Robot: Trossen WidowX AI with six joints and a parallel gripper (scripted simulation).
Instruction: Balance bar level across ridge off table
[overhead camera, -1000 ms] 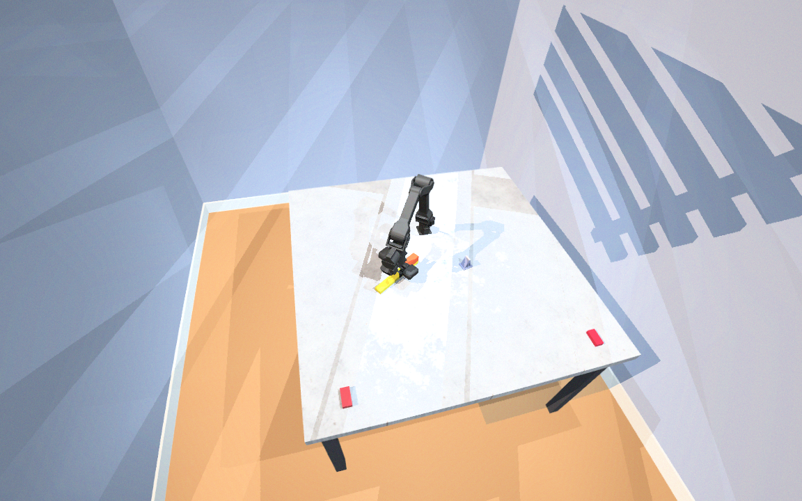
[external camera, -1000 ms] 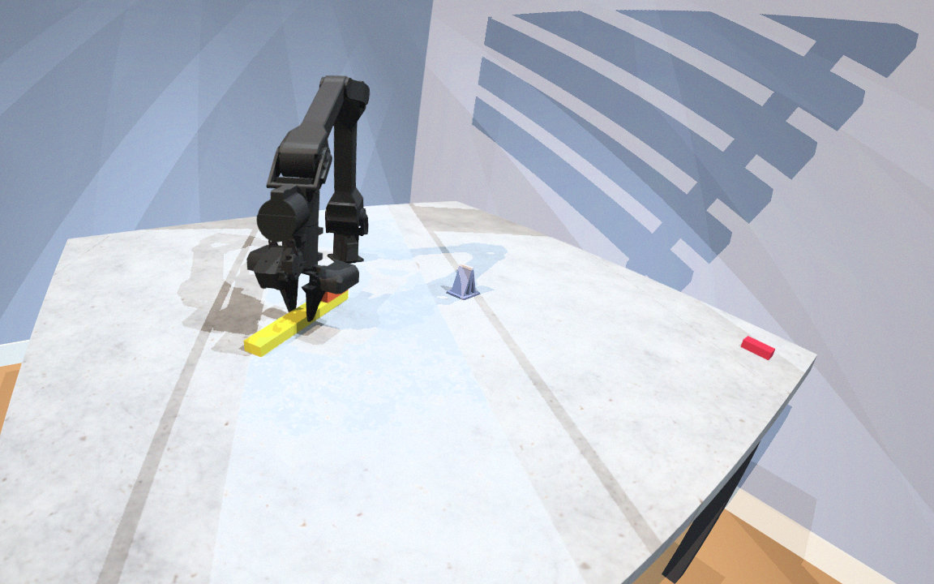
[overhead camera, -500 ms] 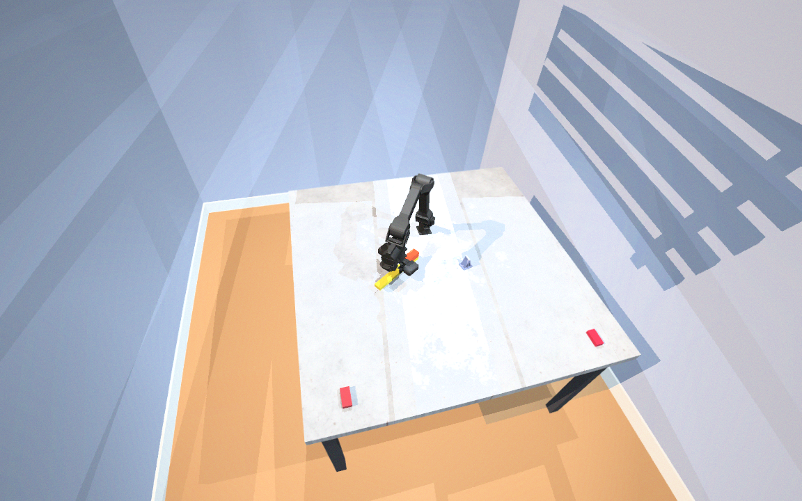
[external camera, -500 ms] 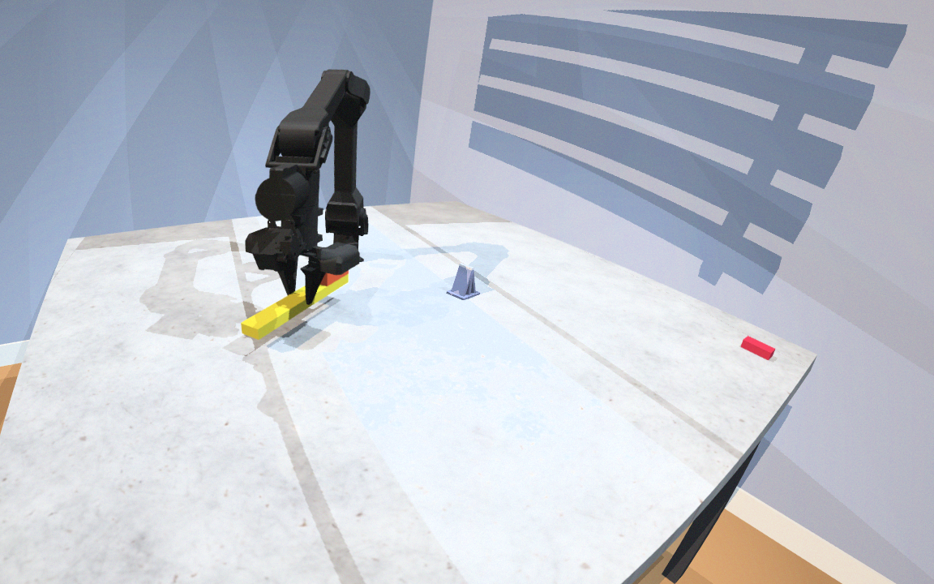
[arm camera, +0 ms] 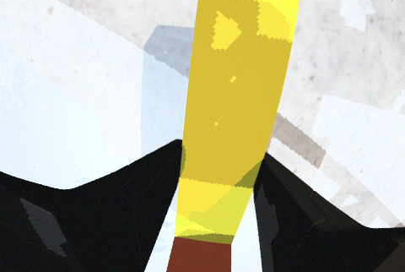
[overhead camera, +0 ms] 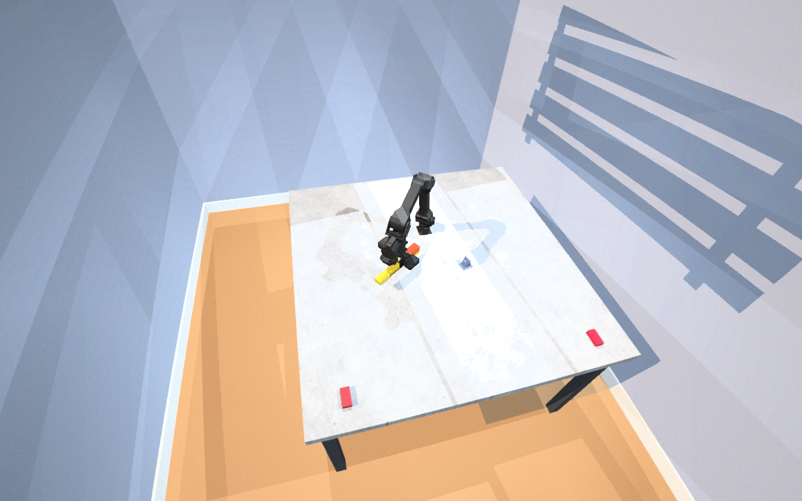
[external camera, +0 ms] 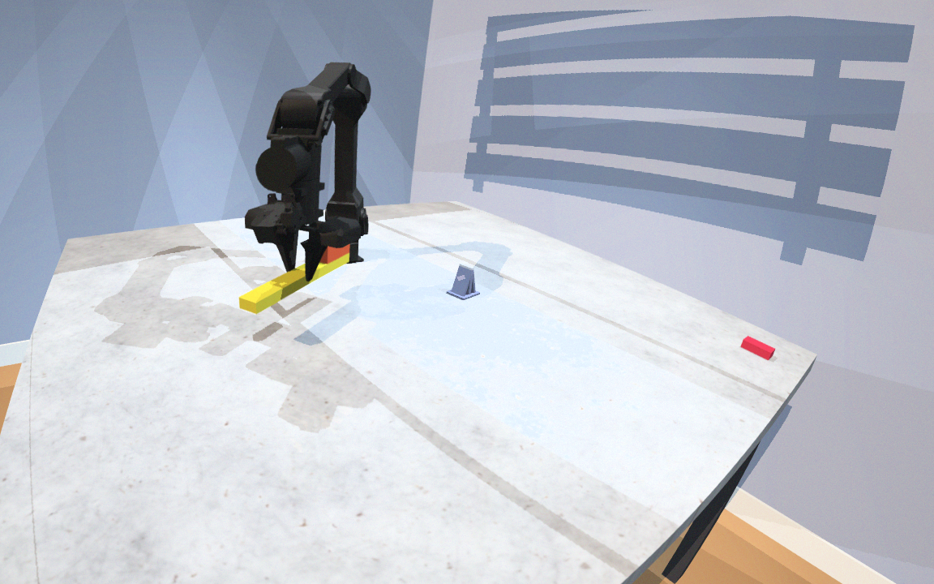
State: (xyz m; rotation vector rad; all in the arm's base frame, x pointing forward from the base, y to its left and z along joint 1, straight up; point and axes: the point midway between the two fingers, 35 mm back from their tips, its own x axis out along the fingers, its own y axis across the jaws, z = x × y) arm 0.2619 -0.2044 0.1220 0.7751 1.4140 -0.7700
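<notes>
The yellow bar (overhead camera: 385, 275) (external camera: 259, 296) (arm camera: 236, 95) has an orange-red block (overhead camera: 413, 248) (external camera: 337, 254) (arm camera: 200, 257) on the end nearer the arm's base. My gripper (overhead camera: 400, 264) (external camera: 300, 274) (arm camera: 221, 155) is shut on the bar, one finger on each side, closer to the block than to the plain end. The bar is held a little above the table, its shadow apart from it. It looks about level. The small blue-grey ridge (overhead camera: 465, 262) (external camera: 464, 281) stands on the table to the right of the bar in the top and exterior views, with nothing on it.
A red block (overhead camera: 346, 396) lies near the front left corner of the table (overhead camera: 379, 374) (external camera: 165, 472). Another red block (overhead camera: 594, 337) (external camera: 757, 347) lies near the front right corner. Both are far from the bar and the ridge.
</notes>
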